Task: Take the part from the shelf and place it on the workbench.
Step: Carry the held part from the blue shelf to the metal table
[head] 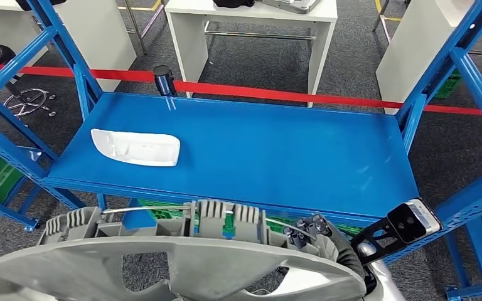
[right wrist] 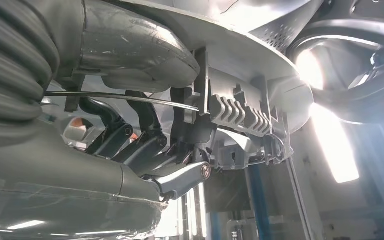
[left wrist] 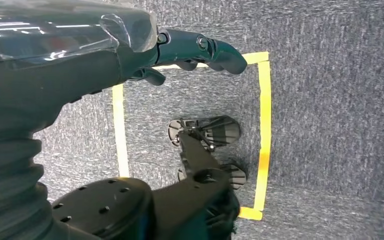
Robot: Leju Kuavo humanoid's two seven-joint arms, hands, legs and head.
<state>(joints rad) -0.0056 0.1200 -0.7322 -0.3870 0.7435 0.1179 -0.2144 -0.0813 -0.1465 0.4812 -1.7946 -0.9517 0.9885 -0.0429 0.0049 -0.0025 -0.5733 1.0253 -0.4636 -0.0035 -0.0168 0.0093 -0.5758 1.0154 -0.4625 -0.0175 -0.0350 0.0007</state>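
**Q:** Where is the left hand, and what is it doing?

**A:** The left hand [left wrist: 190, 52] hangs over grey carpet marked with a square of yellow tape [left wrist: 265, 125]. Its dark fingers [left wrist: 225, 52] are loosely curled with nothing in them, and the part is nowhere near it.

**Q:** What lies on the shelf?

**A:** A white moulded cover [head: 136, 147] lies flat on the blue shelf [head: 276, 157], ahead of the right hand and off to its left, well apart from it. A red barrier belt [head: 326, 97] runs above the floor beyond the shelf, in front of a white desk [head: 191, 37].

**Q:** And the part itself?

**A:** The part [head: 163, 269] is a large grey plastic disc, a hubcap by its look, held low in front of the robot, just short of the shelf's near edge. It spreads leftward from the right hand [head: 326, 241], which grips it at its right rim.

**Q:** How does the right hand hold it?

**A:** In the right wrist view the thick grey thumb [right wrist: 140, 50] presses one face of the disc [right wrist: 260, 65] while the darker fingers [right wrist: 145, 145] close on the other, pinching the rim between them.

**Q:** What does the part look like?

**A:** It is matt grey with large cut-out openings in its face. Ribbed clips [head: 226, 219] stand up from its back edge, and a thin wire ring [head: 150, 209] runs through them. Close up, the clips show stepped ridges [right wrist: 240, 112].
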